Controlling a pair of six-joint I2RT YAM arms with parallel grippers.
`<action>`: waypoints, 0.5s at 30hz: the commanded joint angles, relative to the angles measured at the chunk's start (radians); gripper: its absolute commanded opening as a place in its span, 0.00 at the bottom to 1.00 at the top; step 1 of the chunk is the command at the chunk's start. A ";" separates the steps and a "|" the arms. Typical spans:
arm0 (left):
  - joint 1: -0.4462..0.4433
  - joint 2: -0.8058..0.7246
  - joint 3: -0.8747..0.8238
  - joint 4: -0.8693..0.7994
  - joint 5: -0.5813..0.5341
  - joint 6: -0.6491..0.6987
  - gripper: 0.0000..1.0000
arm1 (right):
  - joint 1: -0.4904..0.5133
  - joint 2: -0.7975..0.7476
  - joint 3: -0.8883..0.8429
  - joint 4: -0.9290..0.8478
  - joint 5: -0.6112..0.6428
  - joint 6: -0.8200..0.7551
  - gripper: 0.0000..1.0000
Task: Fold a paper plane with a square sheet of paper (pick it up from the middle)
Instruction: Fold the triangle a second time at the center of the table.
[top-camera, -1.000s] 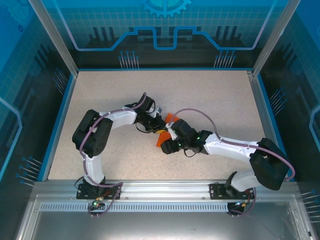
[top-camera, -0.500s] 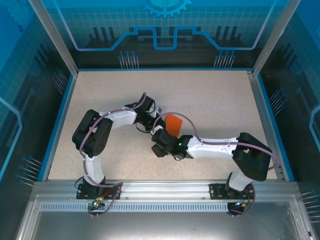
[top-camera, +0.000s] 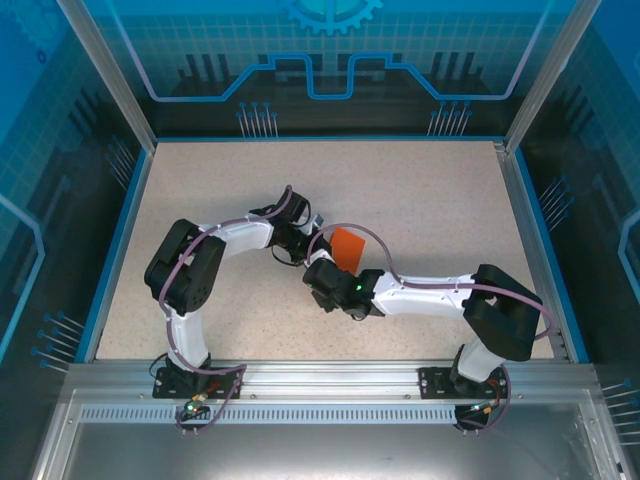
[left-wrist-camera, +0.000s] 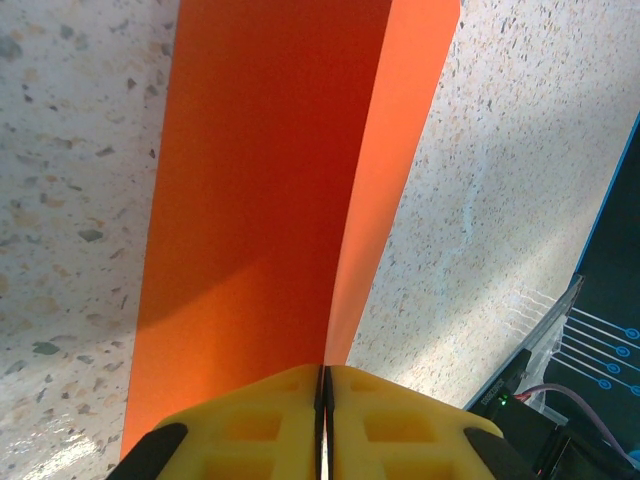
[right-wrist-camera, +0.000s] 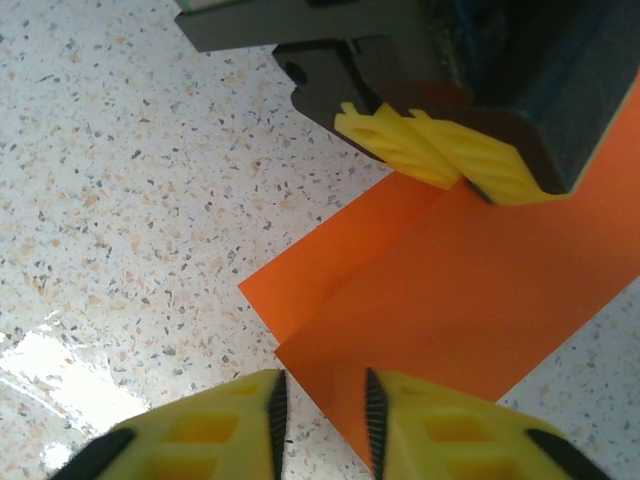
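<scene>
top view: the folded sheet of paper (top-camera: 346, 246) lies mid-frame between both wrists, well apart from the blue rim (top-camera: 330, 139) of the table (top-camera: 200, 180); bare speckled top stays open across the upper half and the lower left

left wrist view: the left gripper (left-wrist-camera: 323, 400) is pinched tight on the paper's near end, and a straight crease runs from the yellow pads to the upper right

right wrist view: the right gripper (right-wrist-camera: 322, 410) stands narrow with a clear gap, the paper's near corner showing in that gap; touching or not, cannot tell
</scene>
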 joint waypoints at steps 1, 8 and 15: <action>-0.003 -0.022 0.001 -0.003 0.027 -0.009 0.12 | 0.003 -0.034 -0.001 -0.024 0.018 0.004 0.21; -0.003 -0.033 0.002 -0.005 0.008 -0.017 0.17 | -0.043 -0.092 -0.051 0.020 -0.070 -0.002 0.09; -0.004 -0.041 0.006 -0.004 0.000 -0.024 0.17 | -0.107 -0.137 -0.116 0.073 -0.196 -0.006 0.08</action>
